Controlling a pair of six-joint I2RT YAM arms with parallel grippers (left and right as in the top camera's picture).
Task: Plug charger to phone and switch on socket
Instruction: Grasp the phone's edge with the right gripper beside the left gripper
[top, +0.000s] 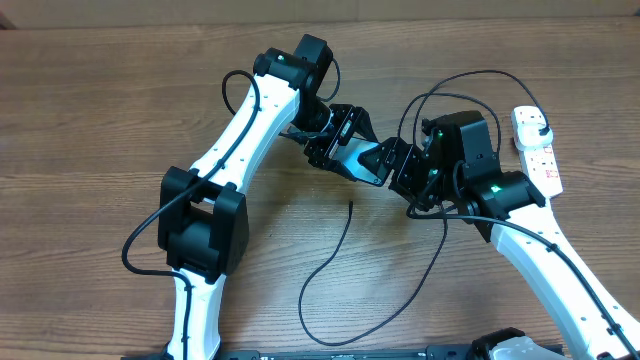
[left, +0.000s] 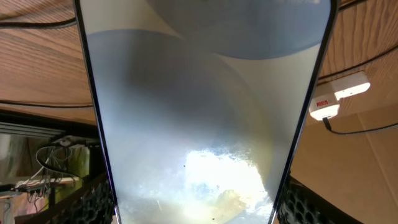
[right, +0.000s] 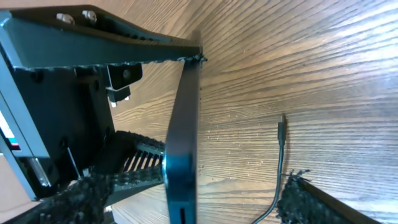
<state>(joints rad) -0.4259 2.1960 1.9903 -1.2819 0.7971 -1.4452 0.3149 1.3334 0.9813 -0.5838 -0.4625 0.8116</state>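
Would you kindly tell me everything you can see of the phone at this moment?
The phone is a slim slab with a pale, glare-washed screen and thin dark edges. It is tilted above the wooden table, gripped across its width by the left gripper, with pads on both long edges. The right wrist view shows it edge-on between the open fingers of the right gripper. Nothing looks plugged into it.

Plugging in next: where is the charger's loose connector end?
Overhead view: the connector lies on the table, centre, just robot-side of the phone.
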